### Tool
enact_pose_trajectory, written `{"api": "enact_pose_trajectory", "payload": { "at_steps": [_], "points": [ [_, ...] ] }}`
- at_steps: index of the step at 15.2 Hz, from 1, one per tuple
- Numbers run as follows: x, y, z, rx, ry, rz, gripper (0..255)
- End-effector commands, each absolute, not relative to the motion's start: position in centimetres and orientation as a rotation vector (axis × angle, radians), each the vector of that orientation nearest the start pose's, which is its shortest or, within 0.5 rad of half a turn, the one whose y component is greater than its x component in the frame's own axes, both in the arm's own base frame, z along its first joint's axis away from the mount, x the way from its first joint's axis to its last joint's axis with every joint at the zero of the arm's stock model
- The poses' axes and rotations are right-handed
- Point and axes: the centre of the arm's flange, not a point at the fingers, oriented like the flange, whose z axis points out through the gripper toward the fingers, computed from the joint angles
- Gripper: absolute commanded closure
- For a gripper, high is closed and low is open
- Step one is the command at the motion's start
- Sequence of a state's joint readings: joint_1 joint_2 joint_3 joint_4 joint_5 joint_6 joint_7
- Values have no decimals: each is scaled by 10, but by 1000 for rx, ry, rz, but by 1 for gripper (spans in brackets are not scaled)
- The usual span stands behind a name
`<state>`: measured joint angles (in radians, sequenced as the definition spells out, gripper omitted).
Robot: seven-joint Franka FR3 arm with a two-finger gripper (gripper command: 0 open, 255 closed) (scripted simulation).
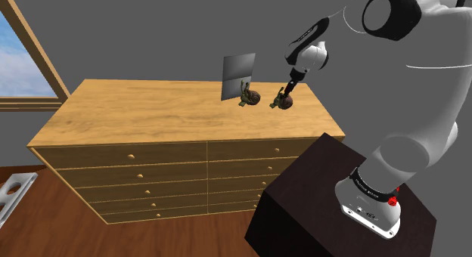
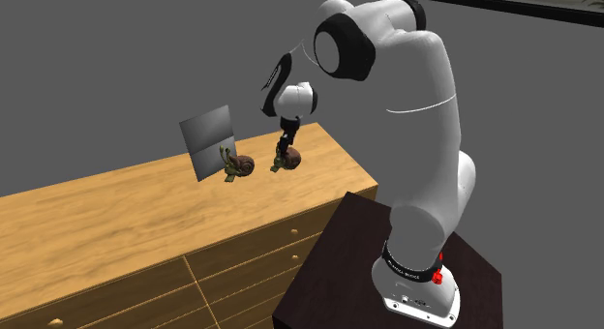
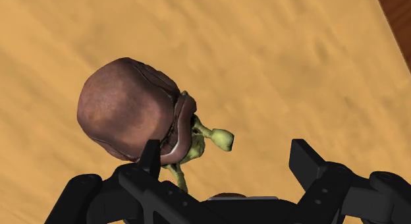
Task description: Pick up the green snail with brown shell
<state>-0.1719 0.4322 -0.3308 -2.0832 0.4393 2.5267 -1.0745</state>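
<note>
Fingers of the black hand stand apart in the wrist view, so we read the hand as open and gripping nothing. One fingertip overlaps the rim of the brown shell, while the other is well clear of the animal. The green snail lies just off that first fingertip. Its rounded shell points away from the hand, and its green head and one stalk reach into the gap between the fingers.

From the shoulder view we see the hand pointing down over the wooden desk, a wide piece with rows of drawers. The snail is right at the fingertips, toward the desk's far right corner. It rests on the wood.

A second snail of the same colours sits near the first, toward the shoulder view's left. It is just in front of a flat grey panel that stands upright on the desk. The arm's dark stand sits against the desk's near right end, and a window shows at the shoulder view's left edge.
</note>
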Motion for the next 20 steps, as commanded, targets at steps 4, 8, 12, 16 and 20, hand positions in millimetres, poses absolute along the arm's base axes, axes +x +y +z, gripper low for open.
{"api": "enact_pose_trajectory", "payload": {
  "at_steps": [4,8,12,16,20],
  "points": [
    [517,-286,206,-3062,-383,-195,0],
    [516,-287,205,-3062,-383,-195,255],
    [516,-287,205,-3062,-383,-195,255],
    [517,-286,211,-3062,-383,-195,255],
    [517,-286,232,-3062,-383,-195,255]
  ]
}}
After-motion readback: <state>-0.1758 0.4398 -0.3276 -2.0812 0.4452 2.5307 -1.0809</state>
